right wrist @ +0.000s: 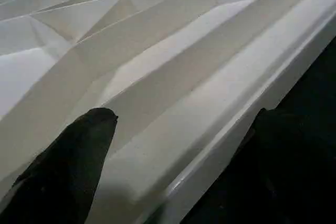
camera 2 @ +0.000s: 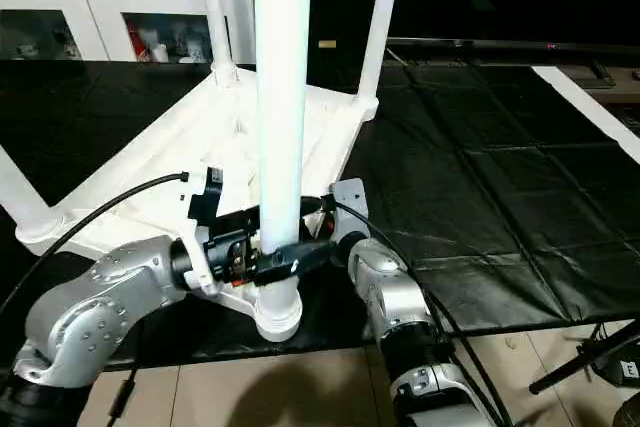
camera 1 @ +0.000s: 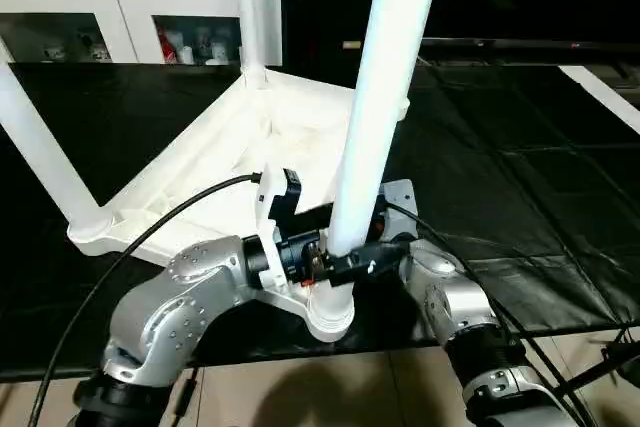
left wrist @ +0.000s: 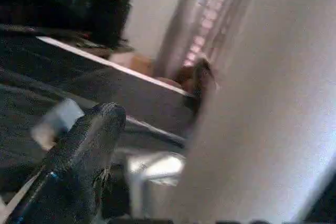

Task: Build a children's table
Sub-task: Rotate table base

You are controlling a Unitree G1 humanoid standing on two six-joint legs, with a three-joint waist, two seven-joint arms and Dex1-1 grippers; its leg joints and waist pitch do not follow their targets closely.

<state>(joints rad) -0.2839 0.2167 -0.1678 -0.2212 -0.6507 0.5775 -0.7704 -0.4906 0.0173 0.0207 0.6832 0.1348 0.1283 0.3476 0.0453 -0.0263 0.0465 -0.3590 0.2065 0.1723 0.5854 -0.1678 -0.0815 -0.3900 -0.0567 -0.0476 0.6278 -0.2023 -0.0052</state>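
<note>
Plastic table (camera 2: 180, 162): white, stiff, light, slick.
Hold: near leg (camera 2: 280, 127) low, by socket.
Left gripper (camera 2: 250, 252): open.
Right gripper (right wrist: 178, 145): open.

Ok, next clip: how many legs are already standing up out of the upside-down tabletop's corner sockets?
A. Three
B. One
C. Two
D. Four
D. The right eye view shows four white legs rising from the tabletop: the near leg between the grippers, two far legs, and one at the left corner.
</note>
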